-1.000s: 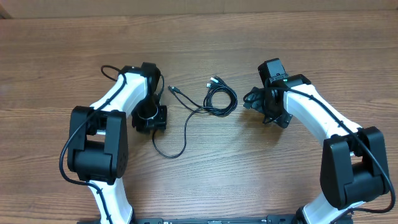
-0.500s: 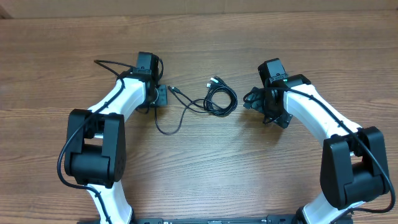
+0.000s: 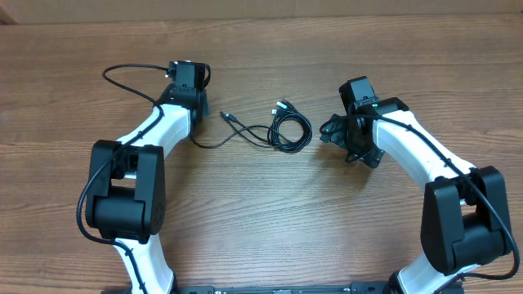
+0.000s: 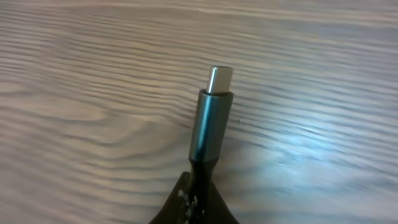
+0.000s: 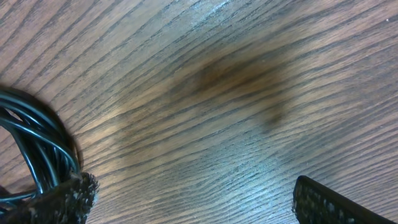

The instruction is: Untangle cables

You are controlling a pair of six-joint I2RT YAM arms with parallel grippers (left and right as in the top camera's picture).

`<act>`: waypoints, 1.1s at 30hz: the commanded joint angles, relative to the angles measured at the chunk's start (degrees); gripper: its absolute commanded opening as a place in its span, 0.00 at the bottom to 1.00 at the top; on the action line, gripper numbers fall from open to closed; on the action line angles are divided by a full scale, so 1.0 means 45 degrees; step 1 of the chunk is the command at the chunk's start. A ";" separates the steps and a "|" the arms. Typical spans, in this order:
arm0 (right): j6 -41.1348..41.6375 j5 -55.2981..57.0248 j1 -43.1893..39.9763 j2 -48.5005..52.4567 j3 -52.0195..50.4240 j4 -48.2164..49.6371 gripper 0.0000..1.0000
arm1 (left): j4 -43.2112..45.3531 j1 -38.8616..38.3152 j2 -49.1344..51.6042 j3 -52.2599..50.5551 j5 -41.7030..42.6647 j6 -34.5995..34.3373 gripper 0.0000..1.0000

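Table: brown wood-grain tabletop [image 3: 261,212], with both white-and-black arms reaching in over it.
Left gripper [image 4: 198,198]: jaws pressed together on a plug. Only its dark tips poke in at the bottom edge of the left wrist view, and the rest is cut off.
Held plug: dark grey sleeve with a square silver tip [image 4: 210,115], standing up out of the fingers above the wood. It is blurred, so the connector type can't be read.
Left gripper from overhead: tucked under the white left arm [image 3: 159,129] and its black wrist block, so no fingers show there.
Cables: thin black cords [image 3: 245,135] at mid-table, between the two arms.
Loose strand: runs in a shallow wave from under the left wrist rightward to the bundle. The point where it meets the grip is hidden.
Coil: small round bundle of black loops [image 3: 291,131], lying flat just left of the right gripper [image 5: 193,202]. How many cords are in it can't be told.
Free ends: one silver-tipped end [image 3: 228,117] left of the coil and another [image 3: 283,105] above it, both on the wood.
Right gripper: jaws spread wide, with only bare wood between them. One fuzzy-edged pad [image 5: 62,199] sits lower left and the other lower right, both cropped.
Coil in right wrist view: loops at the left edge, just beside the left-hand pad. Whether they touch it can't be told.
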 commanded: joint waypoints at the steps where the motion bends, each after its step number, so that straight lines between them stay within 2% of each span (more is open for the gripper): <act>1: -0.0058 0.0029 -0.0015 0.0044 -0.0005 0.0039 1.00 | -0.0058 0.0636 0.0185 -0.0010 -0.2268 0.0209 0.07; 6: -0.0058 0.0029 -0.0015 0.0044 -0.0005 0.0039 1.00 | -0.0952 0.1501 0.0185 -0.0010 -0.2244 0.0238 0.11; 7: -0.0058 0.0029 -0.0015 0.0044 -0.0005 0.0039 1.00 | -0.1248 0.1919 0.0185 -0.0010 -0.2055 0.0238 0.27; 8: -0.0058 0.0029 -0.0015 0.0044 -0.0005 0.0039 1.00 | -0.1379 0.2074 0.0185 -0.0005 -0.2011 0.0238 0.39; 14: 0.0039 -0.0971 -0.0015 0.0044 -0.0005 0.0359 1.00 | -0.2215 0.2793 0.0170 0.0073 -0.1962 0.0053 0.69; 16: 0.0034 -0.1681 -0.0015 0.0044 -0.0005 0.0680 1.00 | -0.2404 0.2982 0.0165 0.0170 -0.1540 -0.0189 0.75; 20: 0.0039 -0.1836 0.0097 0.0044 -0.0005 0.1127 1.00 | -0.3410 0.3313 0.0165 0.0826 0.0899 -0.0937 0.77; 21: 0.0034 -0.1807 0.0155 0.0044 -0.0005 0.1282 1.00 | -0.4017 0.3381 0.0165 0.1287 0.2220 -0.1049 0.76; 25: 0.0034 -0.1812 0.0155 0.0044 -0.0005 0.1719 1.00 | -0.6878 0.3191 0.0165 0.3541 0.5746 -0.0544 0.58; 27: -0.0175 -0.1870 0.0219 0.0044 -0.0005 0.2152 0.27 | -0.7470 0.3011 0.0165 0.4201 0.7363 0.0044 0.57; 28: -0.0155 -0.1875 0.0277 0.0058 -0.0005 0.2341 0.04 | -0.7621 0.2929 0.0165 0.4410 0.8160 0.0316 0.57; 29: -0.0413 -0.1870 0.0403 0.0112 -0.0005 0.2735 0.04 | -0.7830 0.2759 0.0165 0.4653 1.0001 0.0986 0.58; 30: -0.1627 -0.1875 0.0559 0.0146 -0.0005 0.3254 0.04 | -0.7936 0.2608 0.0165 0.4653 1.1424 0.1190 0.59; 32: -0.3181 -0.1875 0.0801 0.0151 -0.0005 0.3774 0.04 | -0.8194 0.2302 0.0170 0.4546 1.2347 0.1253 0.61; 33: -0.3735 -0.1875 0.0937 0.0151 -0.0005 0.4065 0.04 | -0.8378 0.2123 0.0170 0.4512 1.2327 0.1248 0.59</act>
